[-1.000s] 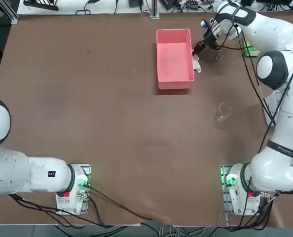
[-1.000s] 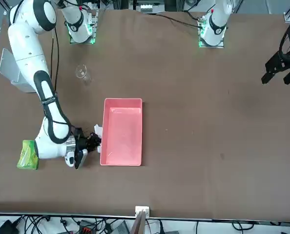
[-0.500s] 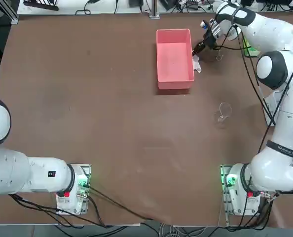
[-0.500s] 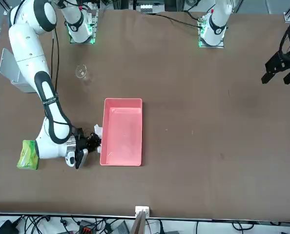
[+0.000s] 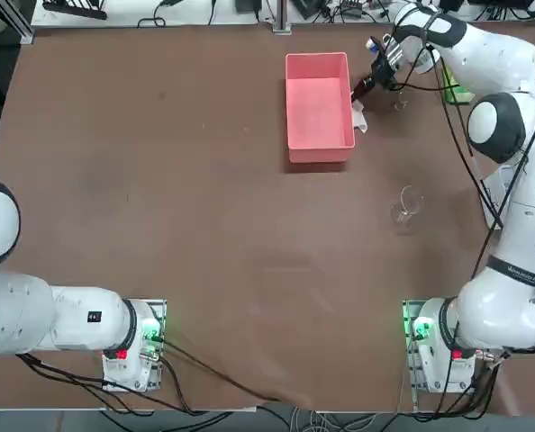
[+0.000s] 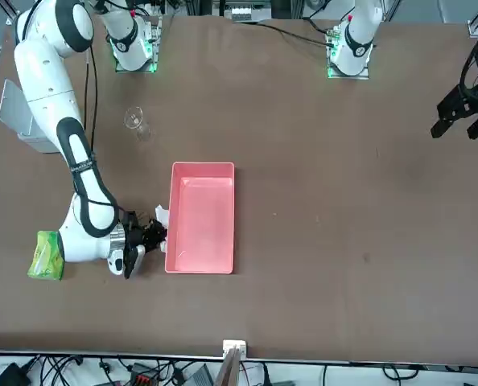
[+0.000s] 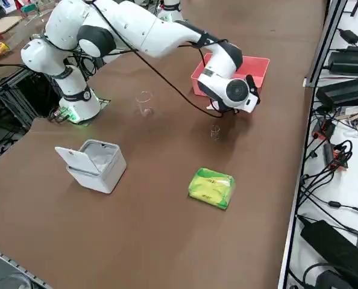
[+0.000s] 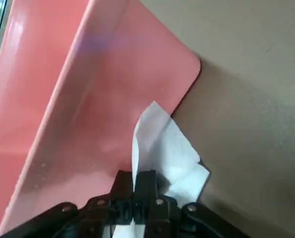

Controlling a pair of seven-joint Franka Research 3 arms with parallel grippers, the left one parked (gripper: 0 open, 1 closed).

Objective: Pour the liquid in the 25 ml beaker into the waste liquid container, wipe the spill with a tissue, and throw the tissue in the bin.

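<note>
The pink waste liquid container (image 5: 320,135) stands at the far middle of the table. My right gripper (image 5: 358,95) is low beside its right wall, shut on the white crumpled tissue (image 5: 360,116), which lies on the table against the tub. In the wrist view the fingers (image 8: 147,184) are pinched together on the tissue (image 8: 170,148), right next to the tub's rounded corner (image 8: 184,64). The tiny 25 ml beaker (image 5: 400,103) stands upright just right of the gripper, also seen from the side (image 7: 215,131).
A larger clear glass vessel (image 5: 407,205) stands nearer the robot on the right. The green tissue pack (image 7: 211,188) lies at the far right, and a white lidded bin (image 7: 94,164) sits open near the right edge.
</note>
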